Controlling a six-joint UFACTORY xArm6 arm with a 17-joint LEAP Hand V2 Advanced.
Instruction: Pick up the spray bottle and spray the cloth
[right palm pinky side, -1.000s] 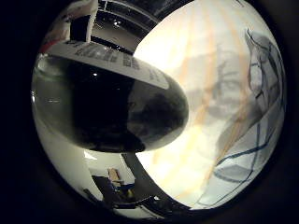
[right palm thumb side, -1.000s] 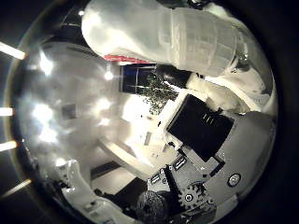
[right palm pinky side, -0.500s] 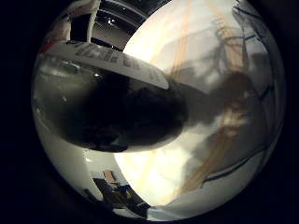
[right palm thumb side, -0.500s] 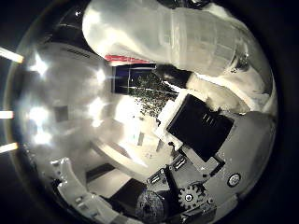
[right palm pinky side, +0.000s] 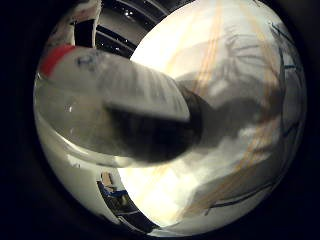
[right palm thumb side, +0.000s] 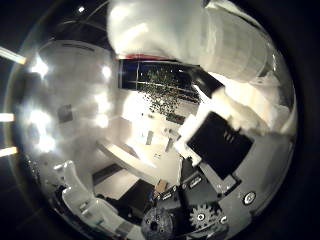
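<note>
**A:** Since a second ago the table fills more of the little finger side view, and the spray bottle (right palm pinky side: 120, 105) has turned across it, so a red band on it now shows. The camera rides on the palm, so I read that as the hand swinging, not the table sliding.

**B:** Largest first, then: the table?

**A:** Yes. Pale, with orange stripes, spread out beyond the bottle, the bottle's shadow falling on it. The cloth, white with dark blue lines, is at the right edge.

**B:** And the bottle?

**A:** Close against the palm, crossing much of that view, a translucent body with a label and a dark end toward the cloth. It looks lifted clear of the cloth, not resting on it.

**B:** The hand (right palm thumb side: 220, 165)?

**A:** In the thumb side view its white and black parts crowd round a white ribbed part that I take for the bottle's upper end. I judge the fingers wrapped round the bottle, holding it.

**B:** So how far along?

**A:** Pick-up looks done and the bottle is over the table. I see no mist or wet patch, so spraying seems still to come.
</note>
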